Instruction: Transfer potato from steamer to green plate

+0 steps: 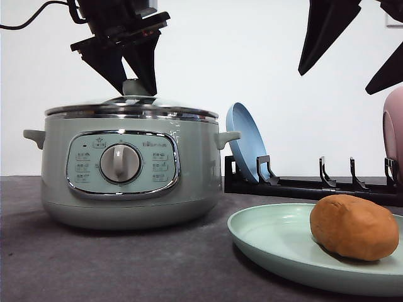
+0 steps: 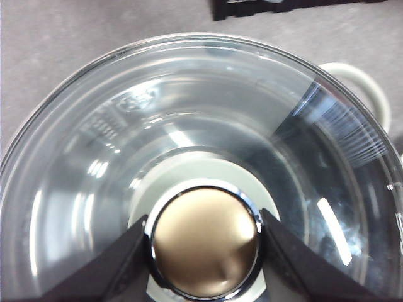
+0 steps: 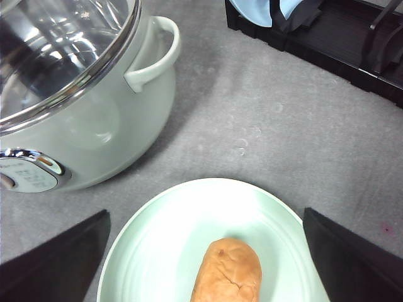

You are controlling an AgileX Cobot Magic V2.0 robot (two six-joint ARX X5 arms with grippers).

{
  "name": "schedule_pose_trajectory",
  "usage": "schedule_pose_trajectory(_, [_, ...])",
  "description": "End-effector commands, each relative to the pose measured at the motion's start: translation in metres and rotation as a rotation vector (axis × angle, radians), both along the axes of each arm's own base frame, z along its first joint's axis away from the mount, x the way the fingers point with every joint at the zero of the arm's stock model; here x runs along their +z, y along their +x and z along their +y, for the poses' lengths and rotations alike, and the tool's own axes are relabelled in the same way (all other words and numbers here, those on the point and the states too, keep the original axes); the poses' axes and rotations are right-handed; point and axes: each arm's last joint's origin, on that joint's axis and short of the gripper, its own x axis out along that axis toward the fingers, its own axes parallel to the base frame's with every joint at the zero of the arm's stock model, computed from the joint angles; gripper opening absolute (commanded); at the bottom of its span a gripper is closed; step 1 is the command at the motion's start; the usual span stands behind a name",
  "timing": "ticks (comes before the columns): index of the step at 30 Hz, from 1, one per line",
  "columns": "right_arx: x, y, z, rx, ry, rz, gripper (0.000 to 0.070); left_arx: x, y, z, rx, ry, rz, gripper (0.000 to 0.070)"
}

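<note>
The left gripper [image 2: 204, 242] has its jaws pinched on the knob [image 2: 204, 242] of the glass lid [image 2: 94, 157], one black finger at 9 o'clock of the knob and one at 3 o'clock, both touching its chrome ring. In the front view that gripper [image 1: 136, 85] sits right on top of the steamer [image 1: 129, 173], and the lid looks seated on the rim. The right gripper [image 3: 201, 264] hangs with its jaws spread wide, high above the green plate [image 3: 164, 226]. The potato [image 3: 227, 274] already lies on that plate, toward 1 o'clock of it in the front view and apart from the steamer.

Judging by this, the transfer itself is done and the step in hand is closing the pot. The next move would call for letting go of the knob and lifting straight up so the lid is not dragged.

The right fingertips are in full view. Glare on the glass only partly hides the inside of the steamer. Behind, a black rack [image 1: 302, 184] holds a blue plate [image 1: 245, 141]; a pink one [image 1: 394, 129] is cut off at 3 o'clock
</note>
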Motion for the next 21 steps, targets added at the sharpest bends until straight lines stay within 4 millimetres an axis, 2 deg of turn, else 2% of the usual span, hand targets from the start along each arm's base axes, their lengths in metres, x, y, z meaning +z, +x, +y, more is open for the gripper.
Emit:
schedule_pose_trajectory(1, [0.0034,0.0006,0.0017,0.009,-0.003,-0.017,0.0617,0.0046,0.0026,-0.0035,-0.02,0.003,-0.024,0.0005])
schedule_pose_trajectory(12, [0.0029,0.0003,0.0015,0.01,-0.006,-0.012,0.0617,0.0031,0.002,-0.0033,-0.02,0.009,-0.009,0.0021])
schedule_pose_trajectory(14, [0.0029,0.0003,0.0015,0.01,-0.006,-0.012,0.0617,0.0026,0.0013,-0.003,-0.019,0.013,-0.001,0.0081])
schedule_pose_trajectory(18, [0.0029,0.0003,0.0015,0.01,-0.006,-0.012,0.0617,0.0022,0.0009,-0.0028,-0.011,0.01,0.008,0.036])
schedule_pose_trajectory(20, [0.0029,0.0003,0.0015,0.012,-0.005,-0.012,0.0617,0.0023,0.001,-0.0028,-0.004,0.006,0.01,0.0465])
schedule_pose_trajectory(21, [0.0029,0.0003,0.0016,0.013,-0.004,-0.011,0.0617,0.0023,0.001,-0.0028,-0.004,0.006,0.009,0.0491])
